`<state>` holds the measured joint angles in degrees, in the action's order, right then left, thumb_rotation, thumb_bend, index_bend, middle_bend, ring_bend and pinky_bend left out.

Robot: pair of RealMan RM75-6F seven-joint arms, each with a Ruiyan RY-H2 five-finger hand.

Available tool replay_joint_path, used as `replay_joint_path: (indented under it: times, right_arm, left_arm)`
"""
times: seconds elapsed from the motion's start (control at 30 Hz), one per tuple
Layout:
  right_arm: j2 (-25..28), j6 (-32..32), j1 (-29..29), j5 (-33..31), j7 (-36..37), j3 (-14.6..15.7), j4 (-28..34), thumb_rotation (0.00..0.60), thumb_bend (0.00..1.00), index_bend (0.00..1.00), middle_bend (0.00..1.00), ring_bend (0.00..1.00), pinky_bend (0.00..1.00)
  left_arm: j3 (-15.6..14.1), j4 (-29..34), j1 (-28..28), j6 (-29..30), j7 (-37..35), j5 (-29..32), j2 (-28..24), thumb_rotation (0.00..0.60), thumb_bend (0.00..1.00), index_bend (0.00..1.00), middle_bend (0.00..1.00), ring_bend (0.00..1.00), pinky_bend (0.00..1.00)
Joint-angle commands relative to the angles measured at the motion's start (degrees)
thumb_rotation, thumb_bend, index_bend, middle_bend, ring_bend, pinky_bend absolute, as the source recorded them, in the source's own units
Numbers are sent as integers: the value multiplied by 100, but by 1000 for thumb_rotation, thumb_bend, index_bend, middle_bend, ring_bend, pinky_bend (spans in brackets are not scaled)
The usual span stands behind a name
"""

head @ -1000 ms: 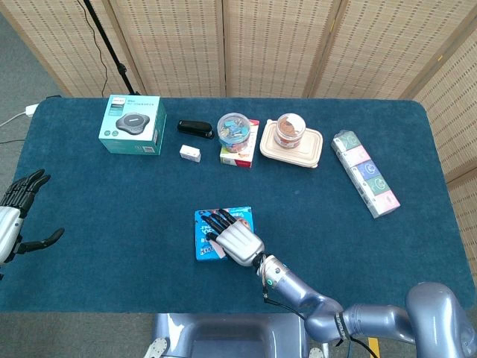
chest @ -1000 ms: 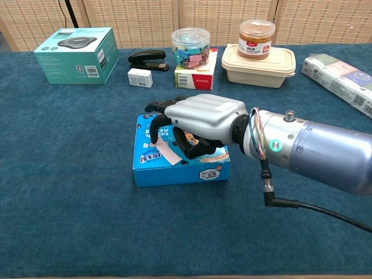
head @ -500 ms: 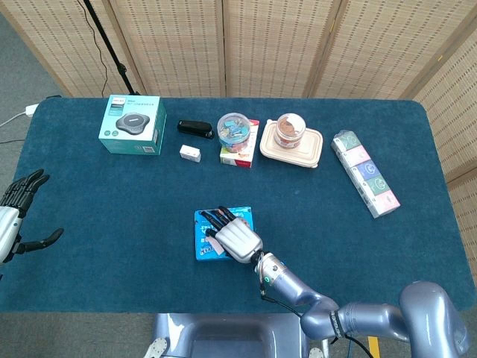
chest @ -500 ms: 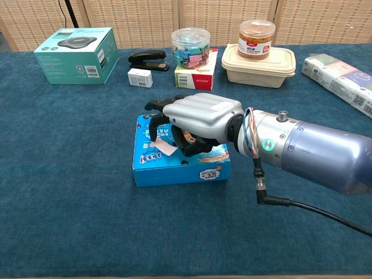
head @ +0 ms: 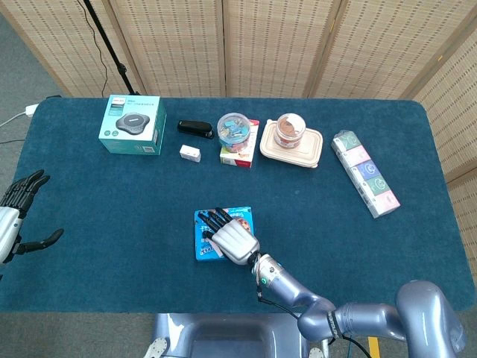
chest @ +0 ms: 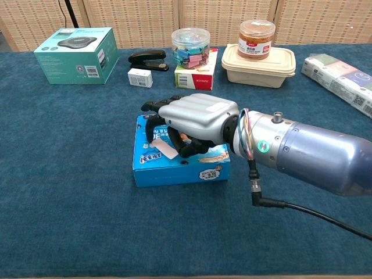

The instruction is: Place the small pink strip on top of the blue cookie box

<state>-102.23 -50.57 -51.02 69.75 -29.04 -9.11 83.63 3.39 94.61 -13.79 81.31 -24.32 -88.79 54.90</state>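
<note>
- Blue table [head: 112, 216]: carries everything; the blue cookie box [chest: 174, 165] serves as landmark, lying near the front middle.
- Right arm [chest: 314, 157]: reaches in from the right of the cookie box, forearm low over the cloth.
- Teal carton [chest: 74, 47]: well behind and left of the cookie box.
- Tissue pack [head: 365, 173]: far right of the cookie box, well apart.
- Lunch container [chest: 258, 64] with a jar [chest: 256, 32] on it: behind and right of the cookie box.
- Clip tub [chest: 190, 45] and stapler [chest: 147, 59]: behind the cookie box, in the back row.
- Right hand [chest: 195, 119]: arched over the top of the cookie box, fingers curled down onto the lid; shifted slightly left compared with a second ago, and lower on the box.
- Left hand [head: 19, 212]: far left of the cookie box at the table edge, fingers spread, holding nothing.
- Small pink strip [chest: 165, 148]: lying on the cookie box lid near its front left, one end still under the dark fingertips [chest: 156, 129]. Previously hanging more upright from the fingers, now flatter against the lid. Cannot tell for certain whether still pinched or merely touched.
- Judgement: placement almost complete; remaining step likely opening the fingers and lifting away without dragging the strip off the front edge.
</note>
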Motion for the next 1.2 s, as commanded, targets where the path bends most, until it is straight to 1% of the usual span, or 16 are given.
replay_joint_path:
  times: [0.03,0.27,0.57,0.93,1.2]
  right_arm:
    - [51,-33,16,-8,-29,15,4,600,1000,295,0,0,0]
    - [145,-36,34,-31,20,41,137,600,1000,300,0,0,0]
    - [74,-86,26,97,27,127,228,600,1000,303,0,0,0]
    - [127,-144,79,8,16,119,101,600,1000,305,0,0,0]
    - [140,-149,66,52,-21,143,148,600,1000,313,0,0,0]
  left_arm:
    - [-1,2,0,-6,2,-5,-1,600,227,0,0,0,0]
    - [-4,25,10,-10,57,-19,5,600,227,0,0,0,0]
    - [-1,39,4,-41,97,-21,10,600,228,0,0,0,0]
    - [-2,35,14,-46,67,-32,1,600,227,0,0,0,0]
    - [-7,47,12,-62,86,-41,1,600,227,0,0,0,0]
